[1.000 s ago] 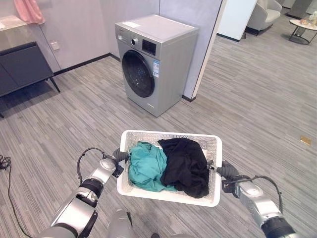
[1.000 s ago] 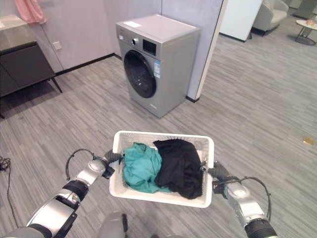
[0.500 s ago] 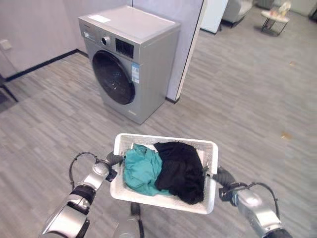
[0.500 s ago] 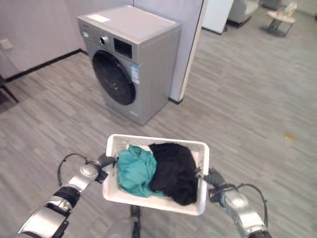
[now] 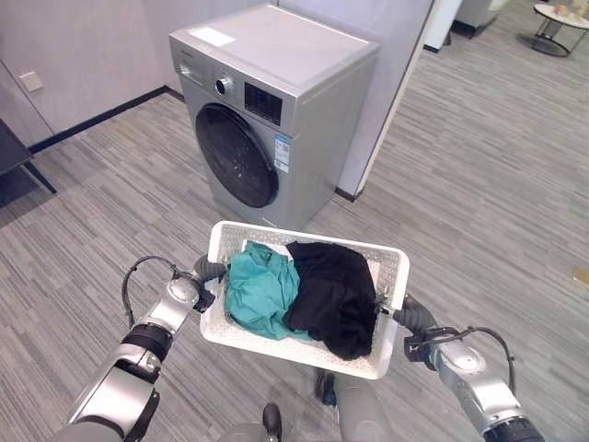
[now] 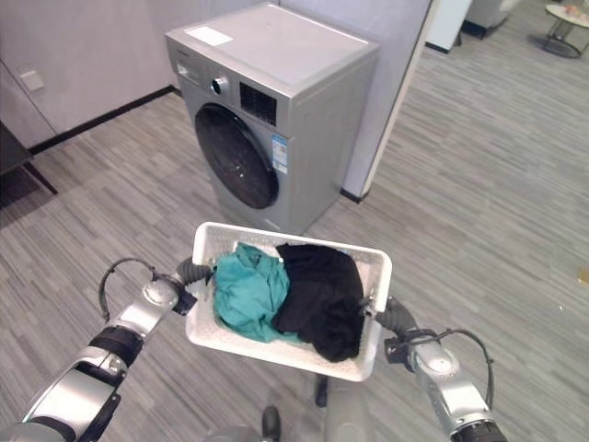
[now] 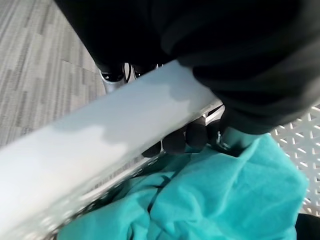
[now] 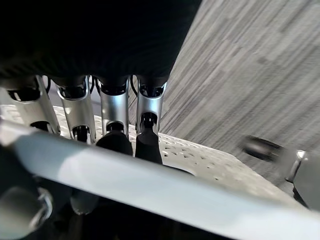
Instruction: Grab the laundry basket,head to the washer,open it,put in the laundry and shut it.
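Note:
I carry a white perforated laundry basket [image 5: 276,341] in front of me, off the floor. A teal garment [image 5: 258,293] lies in its left half and a black garment [image 5: 331,295] in its right half. My left hand [image 5: 207,272] is shut on the basket's left rim [image 7: 115,145], fingers curled over the edge. My right hand [image 5: 411,318] is shut on the right rim [image 8: 150,187], fingers [image 8: 112,107] hooked over it. The silver front-loading washer [image 5: 276,110] stands just beyond the basket, its dark round door [image 5: 237,155] closed.
A grey wall panel [image 5: 396,64] runs behind the washer on the right. A dark cabinet leg [image 5: 23,166] shows at the far left. A small table [image 5: 557,18] stands far back right. Striped grey floor [image 5: 497,184] lies open to the right of the washer.
The whole view has shifted as I walk: the washer now looks nearer and more central, just beyond the basket. Both hands keep their hold on the rims.

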{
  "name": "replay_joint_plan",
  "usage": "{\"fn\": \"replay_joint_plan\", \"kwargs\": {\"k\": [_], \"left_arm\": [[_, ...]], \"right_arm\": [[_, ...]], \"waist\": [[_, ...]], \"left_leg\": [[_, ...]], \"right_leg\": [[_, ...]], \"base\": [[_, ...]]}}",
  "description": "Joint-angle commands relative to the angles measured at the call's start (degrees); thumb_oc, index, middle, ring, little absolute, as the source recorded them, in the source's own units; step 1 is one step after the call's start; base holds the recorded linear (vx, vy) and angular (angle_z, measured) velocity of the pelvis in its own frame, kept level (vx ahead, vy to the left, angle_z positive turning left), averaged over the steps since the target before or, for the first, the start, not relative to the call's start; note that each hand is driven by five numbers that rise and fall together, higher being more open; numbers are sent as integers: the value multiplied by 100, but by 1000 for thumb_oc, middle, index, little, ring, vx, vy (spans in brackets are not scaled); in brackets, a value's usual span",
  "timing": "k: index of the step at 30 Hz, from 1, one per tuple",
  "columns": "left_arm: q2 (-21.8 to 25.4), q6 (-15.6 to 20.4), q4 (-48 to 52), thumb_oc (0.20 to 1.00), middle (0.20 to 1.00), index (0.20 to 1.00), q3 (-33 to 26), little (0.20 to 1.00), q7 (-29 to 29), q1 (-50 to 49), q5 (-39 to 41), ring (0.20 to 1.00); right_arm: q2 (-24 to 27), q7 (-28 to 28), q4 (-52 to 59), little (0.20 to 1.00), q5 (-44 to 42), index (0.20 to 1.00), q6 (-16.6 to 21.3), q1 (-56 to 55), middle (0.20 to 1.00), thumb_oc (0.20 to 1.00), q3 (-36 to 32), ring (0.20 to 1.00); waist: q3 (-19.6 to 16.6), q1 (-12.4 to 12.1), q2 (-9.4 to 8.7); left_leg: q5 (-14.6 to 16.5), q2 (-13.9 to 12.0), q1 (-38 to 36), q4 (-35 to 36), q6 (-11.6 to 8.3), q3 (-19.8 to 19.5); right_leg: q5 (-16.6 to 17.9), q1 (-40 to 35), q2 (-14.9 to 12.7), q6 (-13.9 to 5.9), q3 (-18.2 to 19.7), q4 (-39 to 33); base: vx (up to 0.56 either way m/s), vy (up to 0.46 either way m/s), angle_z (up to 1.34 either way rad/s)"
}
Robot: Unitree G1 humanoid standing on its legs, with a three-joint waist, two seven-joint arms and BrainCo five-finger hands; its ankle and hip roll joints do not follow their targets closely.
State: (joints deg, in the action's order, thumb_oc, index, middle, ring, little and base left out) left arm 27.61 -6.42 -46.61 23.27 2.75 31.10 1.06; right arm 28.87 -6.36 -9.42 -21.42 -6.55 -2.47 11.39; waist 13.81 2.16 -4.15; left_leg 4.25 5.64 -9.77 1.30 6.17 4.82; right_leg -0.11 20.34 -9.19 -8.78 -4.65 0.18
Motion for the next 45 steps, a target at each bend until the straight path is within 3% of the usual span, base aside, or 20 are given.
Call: {"fn": "replay_joint_plan", "kwargs": {"k": [1, 2, 4, 5, 8, 10, 13, 14, 15, 16, 18, 20, 21, 22, 23, 25, 26, 28, 35, 45], "left_arm": [[363, 243, -2, 200, 200, 200, -116, 200, -243, 262, -390, 200], [375, 262, -8, 200, 200, 200, -155, 200, -239, 242, -418, 200], [409, 256, 5, 200, 200, 200, -164, 200, -239, 234, -459, 200], [440, 213, 9, 200, 200, 200, -169, 200, -162, 231, -582, 200], [389, 238, -131, 200, 200, 200, -172, 200, -175, 62, -489, 200], [326, 243, -147, 200, 200, 200, -178, 200, -150, 19, -381, 200], [276, 231, -126, 200, 200, 200, -122, 200, -124, -28, -285, 200], [276, 229, -124, 200, 200, 200, -121, 200, -124, -28, -283, 200], [244, 213, -88, 200, 200, 200, -128, 200, -132, -25, -275, 200], [221, 182, 35, 200, 200, 200, -117, 200, -123, 59, -255, 200], [188, 190, 52, 200, 200, 200, -102, 200, -158, 119, -251, 200], [8, 178, 8, 200, 200, 200, -4, 200, -130, 286, -262, 200], [7, 179, 8, 200, 200, 200, -2, 200, -130, 286, -262, 200], [-52, 200, -43, 200, 200, 200, 57, 200, -110, 350, -286, 200], [-60, 241, -144, 200, 200, 200, 64, 200, -195, 359, -341, 200], [-28, 350, -140, 200, 200, 200, 83, 200, -286, 367, -391, 200], [81, 299, -110, 200, 200, 200, 83, 200, -170, 327, -296, 200], [182, 336, -115, 200, 200, 200, 99, 200, -121, 305, -226, 200], [612, 411, 273, 200, 200, 200, -156, 200, -17, -200, -267, 200], [1126, 449, 801, 200, 200, 200, -481, 200, 91, -746, -351, 200]], "right_arm": [[228, 118, 310, 200, -285, 200, 604, 573, 200, 200, -652, 200], [274, 106, 301, 200, -269, 200, 602, 617, 200, 200, -655, 200], [321, 90, 323, 200, -261, 200, 590, 623, 200, 200, -661, 200], [369, 12, 517, 200, -326, 200, 539, 430, 200, 200, -756, 200], [369, -26, 533, 200, -397, 200, 580, 353, 200, 200, -723, 200], [408, -20, 524, 200, -415, 200, 547, 388, 200, 200, -678, 200], [580, -4, 460, 200, -594, 200, 565, 453, 200, 200, -638, 200], [582, -4, 459, 200, -596, 200, 566, 454, 200, 200, -638, 200], [638, 14, 489, 200, -635, 200, 600, 449, 200, 200, -656, 200], [721, 78, 536, 200, -667, 200, 581, 476, 200, 200, -696, 200], [746, 151, 561, 200, -655, 200, 609, 486, 200, 200, -746, 200], [763, 150, 748, 200, -623, 200, 574, 370, 200, 200, -869, 200], [763, 150, 749, 200, -623, 200, 574, 368, 200, 200, -871, 200], [790, 97, 814, 200, -658, 200, 611, 387, 200, 200, -864, 200], [804, 87, 884, 200, -659, 200, 681, 352, 200, 200, -843, 200], [882, 25, 1043, 200, -489, 200, 819, 355, 200, 200, -773, 200], [930, -56, 1093, 200, -522, 200, 687, 431, 200, 200, -703, 200], [862, -223, 1334, 200, -659, 200, 643, 460, 200, 200, -581, 200], [767, -697, 1903, 200, -603, 200, 568, 215, 200, 200, -278, 200], [535, -1028, 2055, 200, -486, 200, 411, 423, 200, 200, 367, 200]], "waist": [[-328, 50, 19], [-335, 42, 33], [-344, 74, 16], [-466, 99, -129], [-674, 181, -56], [-703, 218, 30], [-719, 220, 68], [-721, 231, 73], [-657, 228, -6], [-497, 190, -129], [-452, 194, -143], [-385, 168, -79], [-383, 164, -83], [-398, 104, -62], [-404, 51, 31], [-389, -88, 91], [-403, -102, 112], [-399, -96, 173], [-593, -204, 123], [-699, -410, 115]], "left_leg": [[230, -734, 148, -285, -535, 197], [287, -784, 25, -305, -582, 163], [338, -786, -69, -301, -590, 98], [434, -799, -214, -403, -644, -24], [325, -1156, -456, -640, -793, -235], [233, -1261, -398, -845, -862, -293], [-700, -1618, 86, -2079, -1035, -290], [-689, -1626, 115, -2117, -1042, -310], [-986, -1767, 464, -2742, -1085, -151], [-969, -1809, 938, -3513, -1062, 113], [-960, -1883, 1034, -3547, -1087, 321], [-891, -2152, 1415, -2400, -1130, 883], [-896, -2148, 1406, -2390, -1130, 889], [-874, -2211, 1591, -1684, -1164, 945], [-1199, -2265, 1644, -776, -1290, 815], [-1509, -2287, 1697, -341, -1346, 385], [-1238, -2209, 1508, -410, -1297, 93], [-1103, -2080, 1361, -232, -1315, -8], [-1009, -1741, 868, 364, -1164, 353], [-880, -1579, 954, 370, -1098, 245]], "right_leg": [[932, -534, -305, -312, -258, -178], [1028, -475, -389, -367, -489, -215], [1076, -506, -396, -392, -510, -132], [1100, -743, -248, -305, -413, 68], [880, -906, 153, -126, -396, 427], [770, -1003, 246, -46, -520, 503], [477, -1450, 561, 271, -745, 394], [481, -1449, 567, 278, -759, 387], [430, -1575, 562, 396, -831, 318], [342, -1774, 561, 542, -884, 194], [279, -1848, 561, 561, -956, 149], [194, -2112, 472, 420, -1119, -3], [194, -2114, 469, 419, -1116, -3], [167, -2179, 405, 335, -1169, -26], [37, -2185, 409, 274, -1120, 35], [-82, -2273, 369, 245, -1031, 156], [-135, -2217, 328, 248, -931, 282], [-130, -2144, 263, 193, -781, 438], [110, -2196, 67, 0, -616, 119], [293, -2277, -140, -136, -756, -136]], "base": [[484, -205, 77], [348, -150, 52], [288, -156, 42], [375, -263, 45], [450, -346, 70], [263, -235, 23], [252, -307, 4], [104, -230, -9], [112, -330, -6], [172, -399, 25], [139, -179, 25], [156, 8, 12], [147, 90, 54], [143, 155, 36], [203, 194, -2], [171, 176, -12], [94, 118, -30], [113, 213, -85], [86, 199, -23], [0, 57, 7]]}}
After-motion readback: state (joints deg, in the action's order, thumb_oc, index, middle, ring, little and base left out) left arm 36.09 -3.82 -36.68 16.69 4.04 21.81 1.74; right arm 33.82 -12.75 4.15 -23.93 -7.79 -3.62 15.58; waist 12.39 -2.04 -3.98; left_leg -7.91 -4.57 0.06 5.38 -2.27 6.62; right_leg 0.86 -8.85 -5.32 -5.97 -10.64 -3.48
